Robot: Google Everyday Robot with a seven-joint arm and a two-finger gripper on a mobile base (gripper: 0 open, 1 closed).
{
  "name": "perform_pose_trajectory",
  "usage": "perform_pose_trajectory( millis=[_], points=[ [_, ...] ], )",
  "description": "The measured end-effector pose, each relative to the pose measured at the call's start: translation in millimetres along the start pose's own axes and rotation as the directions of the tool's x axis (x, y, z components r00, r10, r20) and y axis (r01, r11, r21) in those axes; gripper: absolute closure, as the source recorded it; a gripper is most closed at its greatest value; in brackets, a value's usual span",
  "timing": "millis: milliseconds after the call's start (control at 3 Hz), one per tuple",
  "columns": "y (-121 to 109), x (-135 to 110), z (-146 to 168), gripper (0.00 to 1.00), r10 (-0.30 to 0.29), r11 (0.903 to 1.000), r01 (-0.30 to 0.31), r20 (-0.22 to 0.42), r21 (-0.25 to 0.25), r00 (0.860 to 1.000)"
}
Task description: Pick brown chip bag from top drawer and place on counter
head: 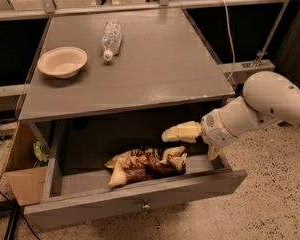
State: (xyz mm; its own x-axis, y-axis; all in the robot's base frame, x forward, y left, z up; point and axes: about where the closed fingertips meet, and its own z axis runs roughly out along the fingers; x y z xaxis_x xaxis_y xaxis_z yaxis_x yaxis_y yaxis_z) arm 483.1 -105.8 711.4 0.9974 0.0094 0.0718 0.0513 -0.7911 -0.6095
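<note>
The brown chip bag (146,165) lies crumpled in the open top drawer (140,200), near the drawer's front and middle, its pale ends pointing left and right. My gripper (189,145) comes in from the right on the white arm (262,106). It hovers just above and to the right of the bag, open and empty. One pale finger (182,132) points left over the bag's right end. The counter (155,69) is the grey top above the drawer.
A tan bowl (62,61) sits at the counter's left. A clear plastic bottle (111,38) lies on its side at the back middle. A cardboard box (21,169) holding a green packet (39,152) stands left of the drawer. Speckled floor lies to the right.
</note>
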Motion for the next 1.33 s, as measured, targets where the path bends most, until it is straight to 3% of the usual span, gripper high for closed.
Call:
perform_pose_trajectory(
  millis=[333,667,1000,1333],
  points=[
    [-2,3,21,0.00,-0.001,0.9996,0.001,0.020,0.030,1.000],
    [-1,2,41,0.13,0.005,0.9991,-0.007,0.049,0.041,0.999],
    [2,0,57,0.36,0.015,0.9989,-0.018,0.074,0.043,0.997],
    [3,-3,69,0.51,0.024,0.9986,-0.028,0.099,0.044,0.995]
  ],
)
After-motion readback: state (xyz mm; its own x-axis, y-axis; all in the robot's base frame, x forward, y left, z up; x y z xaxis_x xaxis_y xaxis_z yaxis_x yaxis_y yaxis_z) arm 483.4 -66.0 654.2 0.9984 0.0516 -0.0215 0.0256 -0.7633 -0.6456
